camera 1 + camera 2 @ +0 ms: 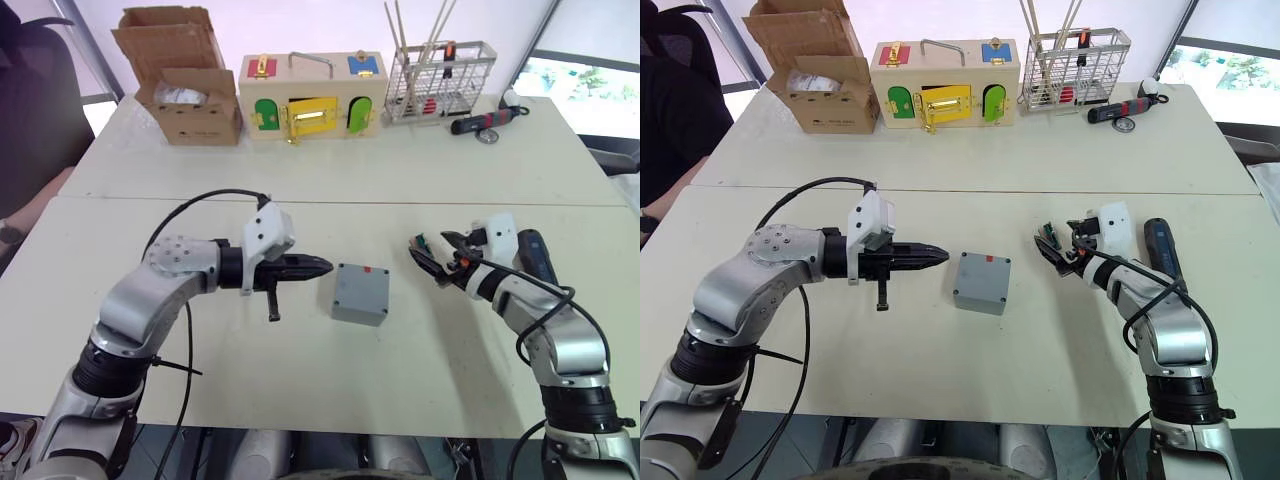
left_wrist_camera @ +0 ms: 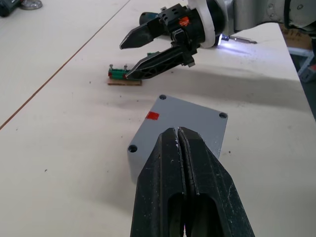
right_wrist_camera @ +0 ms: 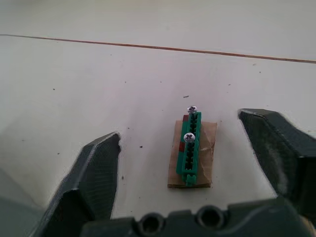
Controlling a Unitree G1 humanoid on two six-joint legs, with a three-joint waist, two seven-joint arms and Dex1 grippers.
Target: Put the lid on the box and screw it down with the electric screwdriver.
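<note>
The grey box stands at the middle of the table with the lid lying flat on top of it, corner holes showing and a small red mark at one edge. My left gripper is shut and empty, its tip just left of the box and pointing at it. Right of the box, my right gripper is open over a green strip holding two screws on a scrap of card. The electric screwdriver lies on the table behind my right wrist.
Along the back of the table stand an open cardboard box, a wooden box with coloured doors and a wire rack. A black-and-red hand tool lies right of the rack. A person's arm shows at the left edge.
</note>
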